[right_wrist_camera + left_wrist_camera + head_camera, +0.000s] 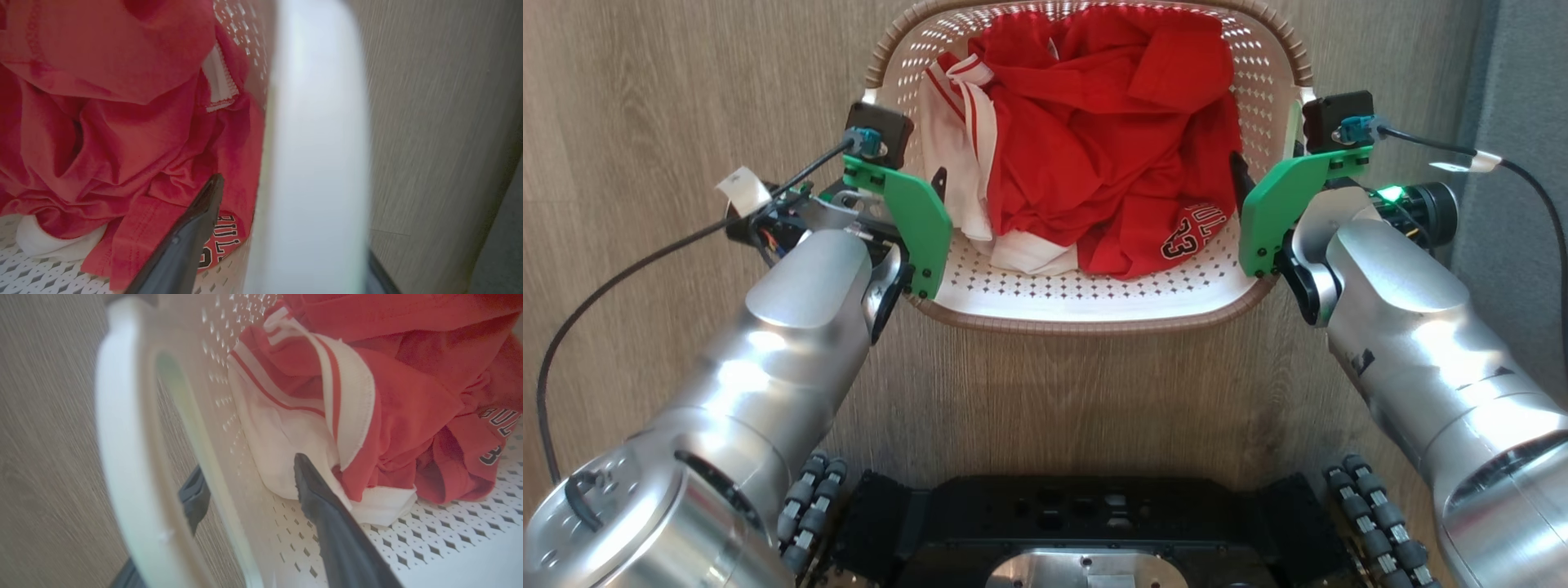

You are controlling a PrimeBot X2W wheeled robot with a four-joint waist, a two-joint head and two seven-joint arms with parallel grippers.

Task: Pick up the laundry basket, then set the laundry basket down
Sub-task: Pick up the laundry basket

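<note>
Straddling the side wall: left gripper [249,465] has one finger inside, one outside behind the white handle [122,457]; right gripper [292,216] mirrors it on the opposite handle [318,143]. Neither is clamped, both just spread around the plastic. Laundry basket [1086,322] sits between both grippers, over the wood floor [1045,392]. Risks as I judge them: an uneven squeeze or lift tilts it, the thin wall flexes and slips out; inner fingers may snag the clothes [1094,147].
</note>
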